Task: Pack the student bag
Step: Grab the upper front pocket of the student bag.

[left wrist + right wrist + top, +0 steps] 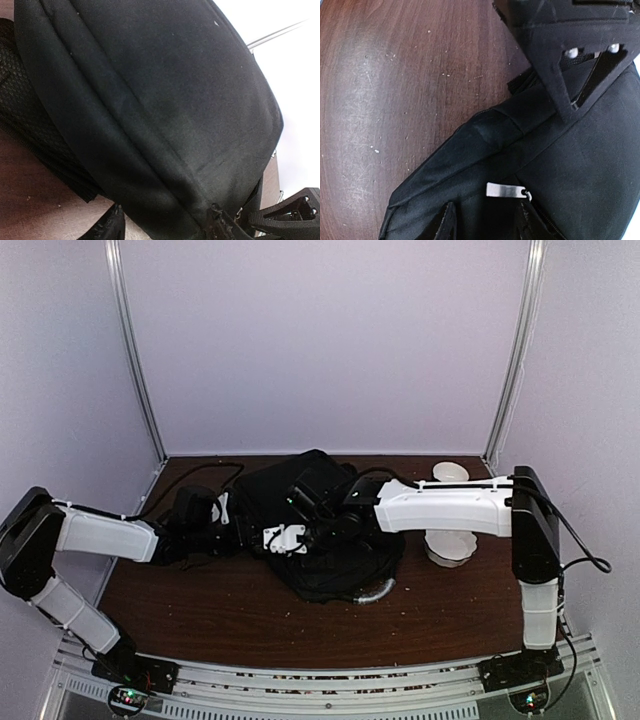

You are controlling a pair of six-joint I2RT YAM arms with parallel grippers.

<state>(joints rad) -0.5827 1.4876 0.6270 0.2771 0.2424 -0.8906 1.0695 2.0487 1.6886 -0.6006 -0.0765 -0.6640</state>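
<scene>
Black fabric: the student bag (335, 562) lies slumped at the middle of the table (200, 610), between the two arms. Its grey top handle (375, 592) curls out at the near edge.
Zip: a silver zipper pull (504, 190) sits on a seam close to the bag's edge. Whether that compartment is open or zipped cannot be told.
Right gripper (485, 222): its fingers stand parted on either side of the pull, low over the fabric. Whether they pinch the pull does not show.
Left gripper (167, 229): its fingers are spread wide at the bag's left side, with a rolled edge of fabric running down between them. Whether they grip it or merely rest there cannot be told.
Done so far: probably little can be counted. The bag's inside is hidden and nothing shows going in.
Left to do: judging by the fingers at the pull, the zip is the step in hand, either opening to load or closing up.
Beside the bag: white containers (450, 545) stand to its right, outside it.
Writing: none readable. The pull's face is too small and blurred, and no brand label shows.
</scene>
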